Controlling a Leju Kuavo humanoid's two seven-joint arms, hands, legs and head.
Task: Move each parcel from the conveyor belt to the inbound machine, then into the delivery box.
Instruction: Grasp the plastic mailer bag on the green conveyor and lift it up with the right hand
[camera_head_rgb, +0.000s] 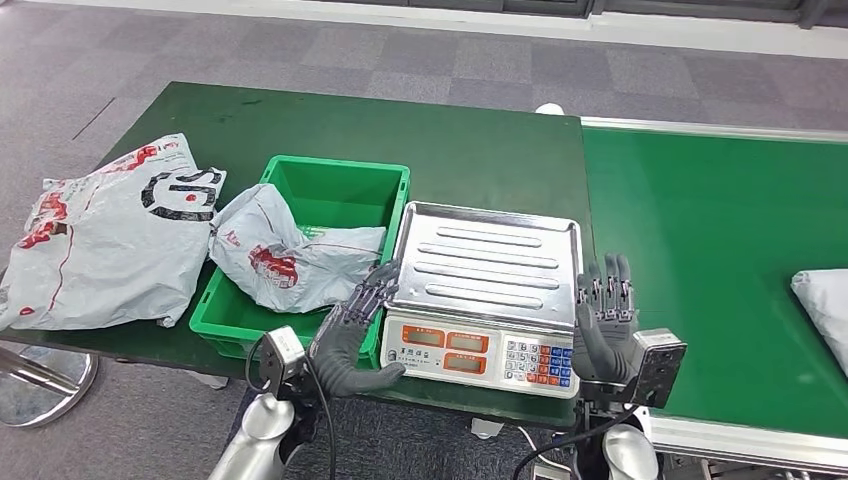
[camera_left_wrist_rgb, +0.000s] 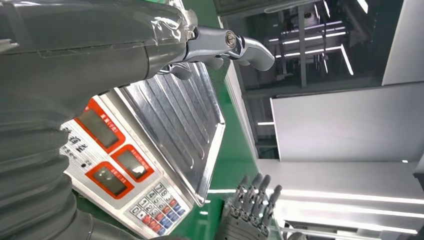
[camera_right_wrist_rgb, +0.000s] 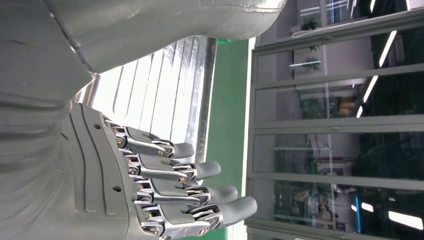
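The inbound machine, a scale with a bare steel pan, stands at the table's front between my two hands. My left hand is open beside the scale's left side, fingers spread, holding nothing. My right hand is open at the scale's right side, fingers straight. A grey parcel with red print lies in the green delivery box. A white parcel lies on the green conveyor belt at the far right edge.
A large grey bag with black and red print lies on the dark green table left of the box. The belt's metal rim runs along its front. Grey carpet floor lies beyond the table.
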